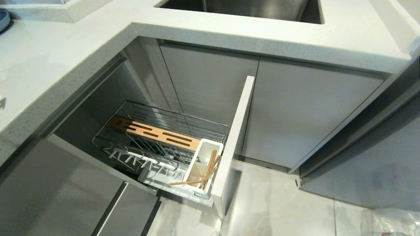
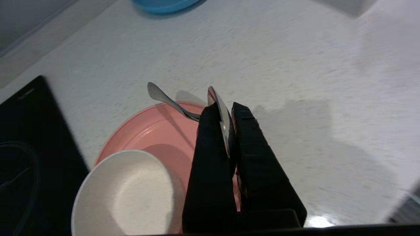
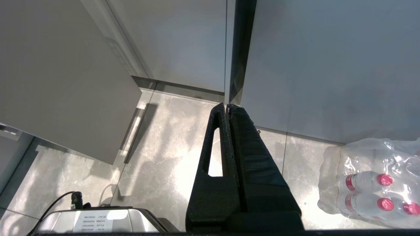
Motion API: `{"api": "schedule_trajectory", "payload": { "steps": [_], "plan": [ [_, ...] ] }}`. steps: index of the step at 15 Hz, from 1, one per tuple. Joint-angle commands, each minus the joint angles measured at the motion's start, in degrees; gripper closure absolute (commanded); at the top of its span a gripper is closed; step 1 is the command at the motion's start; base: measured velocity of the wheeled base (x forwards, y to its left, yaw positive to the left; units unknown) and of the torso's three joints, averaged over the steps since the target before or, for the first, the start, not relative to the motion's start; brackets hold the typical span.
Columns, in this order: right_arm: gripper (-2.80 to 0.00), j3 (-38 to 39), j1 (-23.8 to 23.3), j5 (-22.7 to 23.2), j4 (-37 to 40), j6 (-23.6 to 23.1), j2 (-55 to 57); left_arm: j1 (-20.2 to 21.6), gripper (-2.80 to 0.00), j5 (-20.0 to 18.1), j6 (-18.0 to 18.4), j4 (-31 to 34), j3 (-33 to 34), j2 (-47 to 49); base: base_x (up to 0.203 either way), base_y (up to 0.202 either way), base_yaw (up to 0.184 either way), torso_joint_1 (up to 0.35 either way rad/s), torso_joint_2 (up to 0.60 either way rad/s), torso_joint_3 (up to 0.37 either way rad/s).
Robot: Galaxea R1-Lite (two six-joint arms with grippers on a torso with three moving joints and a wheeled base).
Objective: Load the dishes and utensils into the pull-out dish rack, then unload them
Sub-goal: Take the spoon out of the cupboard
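Between the left gripper's [image 2: 226, 109] jaws, the spoon [image 2: 220, 108] sits pinched

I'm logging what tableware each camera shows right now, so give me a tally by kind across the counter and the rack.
Spoon, in the left gripper: 1
Off-white bowl: 1
Pink plate: 1
Blue dish, only partly in view: 1
Chopsticks, in the rack's utensil cup: about 4
Total: about 9, counting a second metal utensil over the pink plate
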Motion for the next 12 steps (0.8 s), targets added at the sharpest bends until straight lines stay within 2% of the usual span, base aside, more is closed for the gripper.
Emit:
{"api": "schedule_trajectory", "payload": {
  "steps": [1, 2, 6, 9, 12],
  "plan": [
    [0.00, 0.09, 0.01, 0.00, -0.01, 0.02, 0.00, 0.37, 0.00, 2.74, 0.86, 0.06, 1.12, 2.78, 0.000, 0.000, 0.000, 0.000, 0.00, 0.000],
    [0.00, 0.09, 0.01, 0.00, -0.01, 0.02, 0.00, 0.43, 0.00, 4.96, 2.13, 0.05, 2.32, 3.32, 0.000, 0.000, 0.000, 0.000, 0.00, 0.000],
    [0.00, 0.09, 0.01, 0.00, -0.01, 0.02, 0.00, 0.90, 0.00, 8.99, 5.03, 0.17, 4.34, 4.36, 0.000, 0.000, 0.000, 0.000, 0.00, 0.000],
    [0.00, 0.09, 0.01, 0.00, -0.01, 0.02, 0.00, 0.81, 0.00, 10.38, 5.89, 0.19, 5.39, 3.96, 0.000, 0.000, 0.000, 0.000, 0.00, 0.000],
    [0.00, 0.09, 0.01, 0.00, -0.01, 0.02, 0.00, 0.59, 0.00, 12.30, 8.42, 0.23, 7.18, 2.68, 0.000, 0.000, 0.000, 0.000, 0.00, 0.000]
  ]
}}
